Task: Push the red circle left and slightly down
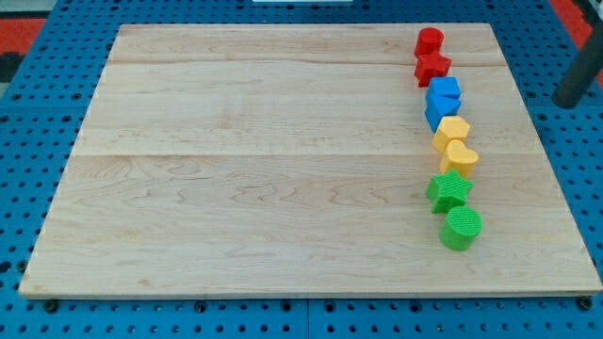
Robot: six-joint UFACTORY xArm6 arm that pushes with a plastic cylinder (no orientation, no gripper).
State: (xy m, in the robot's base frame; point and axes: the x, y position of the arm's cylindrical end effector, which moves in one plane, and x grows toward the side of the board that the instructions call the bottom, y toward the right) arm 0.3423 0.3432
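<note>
The red circle (430, 40) sits near the board's top right, at the head of a column of blocks. Just below it, touching, is a red star (432, 67). The column continues down with a blue block (445, 90), a second blue block (439, 112), a yellow block (452, 130), a yellow heart (459, 156), a green star (448, 189) and a green circle (461, 228). My tip (568, 100) is off the board at the view's right edge, far right of and a little below the red circle, touching no block.
The wooden board (236, 169) lies on a blue pegboard table (565, 160). The dark rod leans in from the view's upper right corner. All blocks stand in one line near the board's right side.
</note>
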